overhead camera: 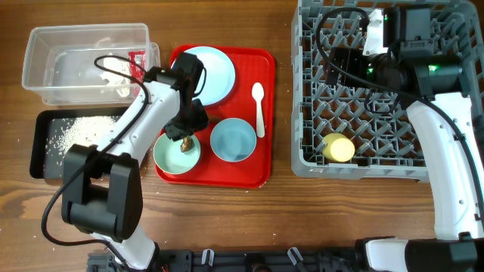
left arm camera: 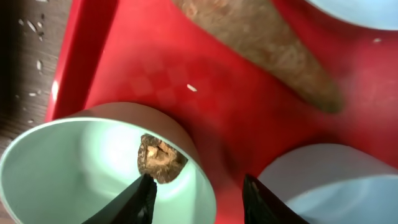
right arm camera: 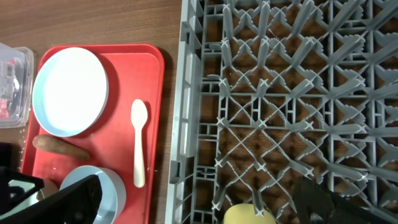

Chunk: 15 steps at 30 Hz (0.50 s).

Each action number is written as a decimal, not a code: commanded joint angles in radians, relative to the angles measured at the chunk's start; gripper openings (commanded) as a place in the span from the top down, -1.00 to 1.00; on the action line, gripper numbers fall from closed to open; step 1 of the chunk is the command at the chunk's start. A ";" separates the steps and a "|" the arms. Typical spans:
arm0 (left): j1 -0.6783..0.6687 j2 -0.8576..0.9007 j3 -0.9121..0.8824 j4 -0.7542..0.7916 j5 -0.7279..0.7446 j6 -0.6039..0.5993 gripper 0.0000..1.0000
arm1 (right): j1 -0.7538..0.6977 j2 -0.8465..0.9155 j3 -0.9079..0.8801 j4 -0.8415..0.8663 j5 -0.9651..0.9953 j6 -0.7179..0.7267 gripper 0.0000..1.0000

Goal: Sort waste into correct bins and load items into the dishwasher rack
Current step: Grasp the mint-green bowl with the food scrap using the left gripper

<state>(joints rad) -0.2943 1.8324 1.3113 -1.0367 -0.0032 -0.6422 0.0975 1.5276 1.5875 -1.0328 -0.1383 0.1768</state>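
Note:
My left gripper (left arm camera: 200,191) (overhead camera: 184,137) is partly open and closing. Its fingers straddle the rim of the left pale green bowl (left arm camera: 74,168) (overhead camera: 176,153), which stands on the red tray. A small brown food lump (left arm camera: 160,158) lies in that bowl, just past the left fingertip. The second bowl (overhead camera: 233,140) (left arm camera: 336,186) stands beside it. The orange-brown stick piece (left arm camera: 267,43) (right arm camera: 60,147) lies on the tray between the bowls and the pale blue plate (overhead camera: 208,74) (right arm camera: 69,90). A white spoon (overhead camera: 259,107) (right arm camera: 138,140) lies at the tray's right. My right gripper (overhead camera: 342,64) (right arm camera: 199,208) is open and empty above the grey rack (overhead camera: 378,159), which holds the yellow cup (overhead camera: 338,148) (right arm camera: 247,215).
The clear tub (overhead camera: 45,83) at the back left holds a red-and-white wrapper (overhead camera: 137,60). In front of it, the black tray (overhead camera: 41,162) holds loose white rice (overhead camera: 76,132). The red tray (overhead camera: 261,170) lies between these bins and the rack.

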 commanded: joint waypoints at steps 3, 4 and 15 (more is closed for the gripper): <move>-0.006 -0.003 -0.056 0.061 -0.017 -0.048 0.12 | 0.004 -0.005 0.009 0.002 -0.013 -0.018 -0.99; -0.007 -0.003 -0.063 0.066 -0.017 -0.048 0.14 | 0.004 -0.005 0.009 0.002 -0.013 -0.018 -1.00; -0.024 -0.003 -0.107 0.122 -0.017 -0.047 0.78 | 0.004 -0.005 0.009 0.001 -0.013 -0.017 -0.99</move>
<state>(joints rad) -0.3134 1.8324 1.2148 -0.9218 -0.0036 -0.6865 0.0975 1.5276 1.5875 -1.0336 -0.1379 0.1772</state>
